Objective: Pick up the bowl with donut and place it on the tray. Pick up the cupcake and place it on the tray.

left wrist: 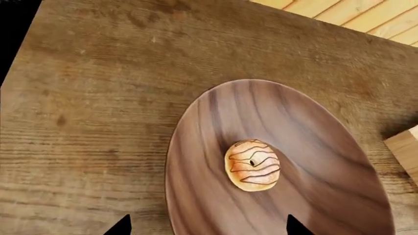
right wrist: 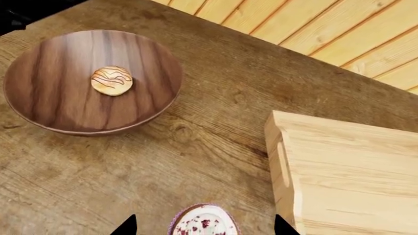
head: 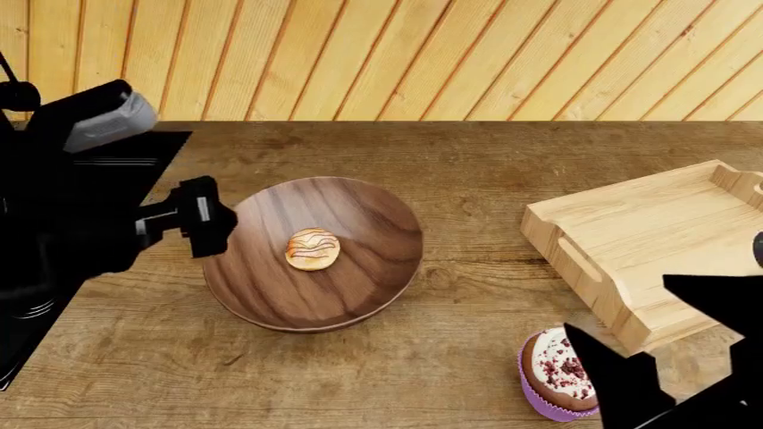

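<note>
Approaching: both arms are closing on their targets at once, and nothing is being held yet, so I judge the first pick of each half to be in hand.
Bowl: the bowl (head: 313, 254) is sitting on the wooden table (head: 477, 170), well apart from the tray (head: 667, 241), with the donut (head: 314, 249) lying near its centre.
Left gripper: the left gripper (head: 197, 217) is hovering just beside the bowl's left rim; in the left wrist view its two dark fingertips (left wrist: 119, 226) are standing apart, with the near rim lying between them.
Cupcake: the cupcake (head: 558, 373) is standing on the table near the front edge, just beside the tray's near corner and outside it.
Right gripper: the right gripper (right wrist: 204, 226) is hanging over the cupcake, fingers spread to either side of the frosting and not touching it as far as I can tell.
Tray: it is lying at the right of the table, and nothing is showing inside it.
Next move: I judge that the left arm is needing to lower until the rim sits between its fingers, then pinch and lift level so the donut is not sliding out; the right arm is needing to descend around the wrapper.
</note>
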{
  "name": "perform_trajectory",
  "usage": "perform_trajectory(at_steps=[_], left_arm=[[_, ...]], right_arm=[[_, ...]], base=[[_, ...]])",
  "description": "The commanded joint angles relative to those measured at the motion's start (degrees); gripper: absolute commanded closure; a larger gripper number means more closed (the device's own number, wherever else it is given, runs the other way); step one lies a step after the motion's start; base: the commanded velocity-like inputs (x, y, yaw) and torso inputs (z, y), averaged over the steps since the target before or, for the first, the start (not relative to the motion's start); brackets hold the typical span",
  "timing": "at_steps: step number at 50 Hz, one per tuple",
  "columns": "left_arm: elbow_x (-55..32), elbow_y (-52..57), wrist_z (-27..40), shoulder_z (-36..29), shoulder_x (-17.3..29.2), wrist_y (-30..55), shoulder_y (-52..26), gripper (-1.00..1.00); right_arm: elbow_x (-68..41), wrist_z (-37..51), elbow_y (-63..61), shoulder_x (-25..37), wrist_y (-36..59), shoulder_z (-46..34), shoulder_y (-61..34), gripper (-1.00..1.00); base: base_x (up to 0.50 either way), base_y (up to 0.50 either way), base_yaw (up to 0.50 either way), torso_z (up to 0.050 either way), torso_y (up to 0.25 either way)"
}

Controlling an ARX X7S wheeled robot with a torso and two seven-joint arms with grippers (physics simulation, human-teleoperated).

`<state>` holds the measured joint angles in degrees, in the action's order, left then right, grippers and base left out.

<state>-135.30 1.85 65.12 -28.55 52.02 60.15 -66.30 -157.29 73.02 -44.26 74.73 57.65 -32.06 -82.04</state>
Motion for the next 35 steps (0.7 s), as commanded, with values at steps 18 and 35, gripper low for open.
perform_trajectory(at_steps=[18, 35], left_arm=[[6.5, -12.2, -3.0, -6.1, -7.4, 2.7, -2.2, -1.0], [14.8, -21.1, -10.6, -9.7, -9.8, 7.8, -4.3, -1.0]], right_arm=[[4.5, -3.3, 0.4, 0.0, 0.7, -0.3, 3.5, -1.0], [7.5, -7.1, -0.7, 2.4, -0.2, 1.5, 6.7, -1.0]], base=[[0.0, 0.0, 0.0, 0.0, 0.0], [0.0, 0.0, 0.0, 0.0, 0.0]])
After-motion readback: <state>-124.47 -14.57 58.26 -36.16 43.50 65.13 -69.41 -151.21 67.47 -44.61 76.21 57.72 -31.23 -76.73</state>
